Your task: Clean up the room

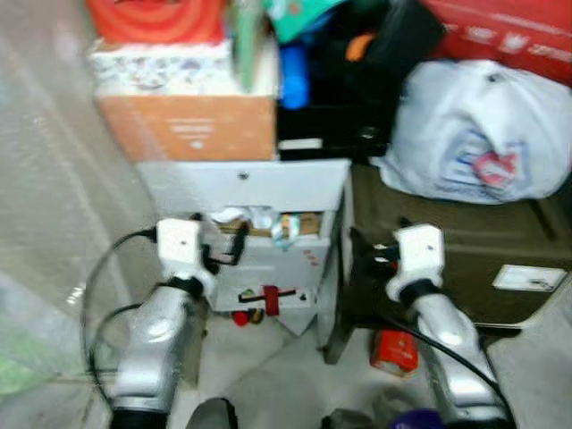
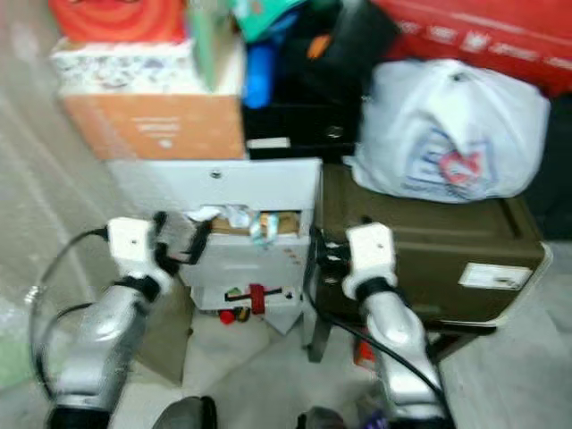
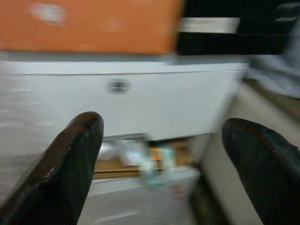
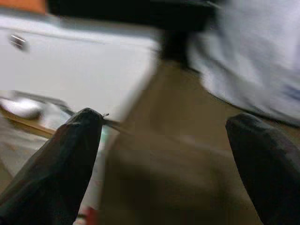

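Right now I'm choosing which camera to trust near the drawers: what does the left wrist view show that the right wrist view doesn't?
Left wrist view alone: more than a corner of the orange box on the white drawer unit, seen head-on, and the left gripper, fingers open. Right wrist view alone: a fuller view of the olive-brown case with the white bag on it, and the right gripper, fingers open. Shared: the drawer unit's front, its knob and the clutter in the open drawer.

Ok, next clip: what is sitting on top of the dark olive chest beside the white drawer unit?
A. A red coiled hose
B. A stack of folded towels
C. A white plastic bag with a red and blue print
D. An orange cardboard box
C. The white plastic bag rests on the lid of the dark olive chest, to the right of the white drawer unit; the orange box stands on the drawer unit instead.
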Robot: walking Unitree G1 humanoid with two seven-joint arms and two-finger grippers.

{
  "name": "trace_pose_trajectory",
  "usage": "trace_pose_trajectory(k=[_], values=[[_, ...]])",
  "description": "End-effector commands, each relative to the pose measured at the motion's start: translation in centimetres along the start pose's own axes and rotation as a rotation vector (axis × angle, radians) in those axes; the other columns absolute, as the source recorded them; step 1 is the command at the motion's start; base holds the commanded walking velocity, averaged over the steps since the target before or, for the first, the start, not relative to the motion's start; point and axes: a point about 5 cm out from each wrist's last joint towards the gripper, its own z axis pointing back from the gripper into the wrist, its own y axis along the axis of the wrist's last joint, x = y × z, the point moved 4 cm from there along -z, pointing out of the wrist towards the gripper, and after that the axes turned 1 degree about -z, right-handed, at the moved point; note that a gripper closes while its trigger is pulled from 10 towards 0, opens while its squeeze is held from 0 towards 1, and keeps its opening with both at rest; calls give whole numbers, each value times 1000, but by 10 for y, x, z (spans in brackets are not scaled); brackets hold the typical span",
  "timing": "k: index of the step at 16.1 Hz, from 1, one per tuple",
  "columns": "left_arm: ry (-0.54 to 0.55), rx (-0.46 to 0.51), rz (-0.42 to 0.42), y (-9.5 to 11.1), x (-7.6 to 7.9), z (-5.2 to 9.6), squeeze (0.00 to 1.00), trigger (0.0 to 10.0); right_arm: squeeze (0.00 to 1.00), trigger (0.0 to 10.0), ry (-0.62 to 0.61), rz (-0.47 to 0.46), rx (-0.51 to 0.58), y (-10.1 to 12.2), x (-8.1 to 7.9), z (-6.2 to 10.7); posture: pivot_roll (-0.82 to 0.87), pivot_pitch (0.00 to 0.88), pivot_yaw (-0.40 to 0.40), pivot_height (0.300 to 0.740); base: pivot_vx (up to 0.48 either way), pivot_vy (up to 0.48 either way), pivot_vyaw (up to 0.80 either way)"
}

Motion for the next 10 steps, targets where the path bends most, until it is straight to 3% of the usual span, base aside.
trace_pose_trajectory(k=[1, 7, 10], values=[[19, -9, -10, 0, -8, 2, 0, 10000, 0, 10000, 10, -10, 14, 4, -3, -2, -36, 117, -10, 740, 0, 0, 0], [20, -12, -2, -1, -9, 2, 0, 10000, 0, 10000, 17, -5, 18, 5, -4, -1, -37, 117, -8, 740, 0, 0, 0], [22, -15, -12, 0, -9, 2, 0, 10000, 0, 10000, 21, 7, 21, 6, -6, -1, -37, 117, -7, 740, 0, 0, 698]])
